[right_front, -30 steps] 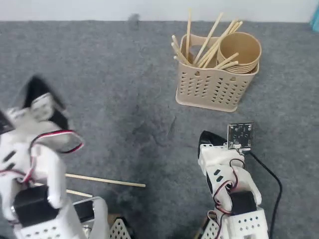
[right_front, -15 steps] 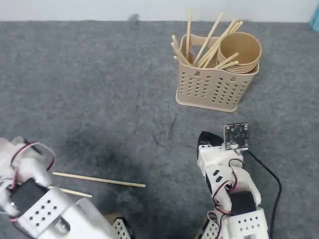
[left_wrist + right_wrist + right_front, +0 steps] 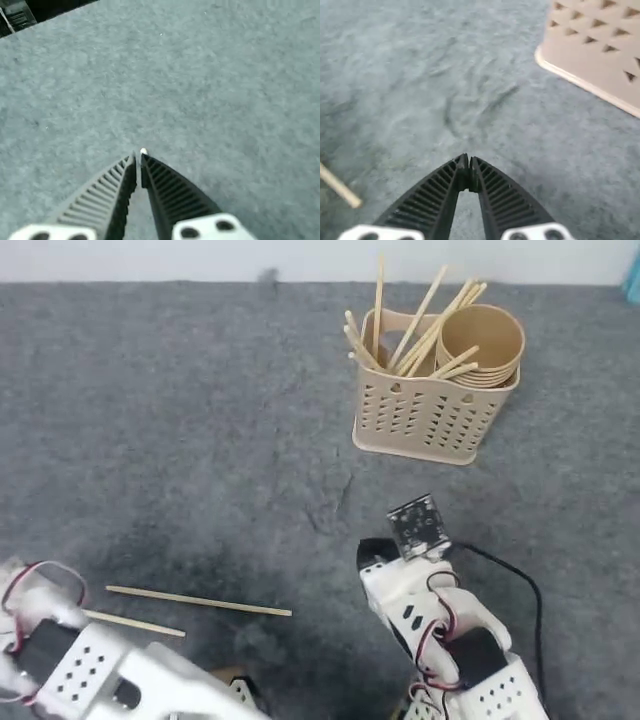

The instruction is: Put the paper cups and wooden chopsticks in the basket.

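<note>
The beige slotted basket [image 3: 430, 415] stands at the back right and holds stacked paper cups [image 3: 483, 338] and several wooden chopsticks [image 3: 410, 330]. Two more chopsticks lie on the carpet at the front left, a long one [image 3: 200, 601] and a partly hidden one [image 3: 135, 623] just in front of it. My right gripper [image 3: 468, 161] is shut and empty, low over the carpet between basket [image 3: 600, 50] and loose chopsticks; one chopstick's end [image 3: 337, 185] shows nearby. My left gripper [image 3: 138, 158] is shut on nothing, over bare carpet. The left arm [image 3: 60, 670] sits in the front left corner.
Grey carpet covers the whole table. The right arm [image 3: 425, 605] with its camera board stands in front of the basket. A dark object [image 3: 17, 12] lies at the carpet's edge in the left wrist view.
The left arm has dropped from mid-left down into the front left corner. The right arm has turned left, toward the loose chopsticks.
</note>
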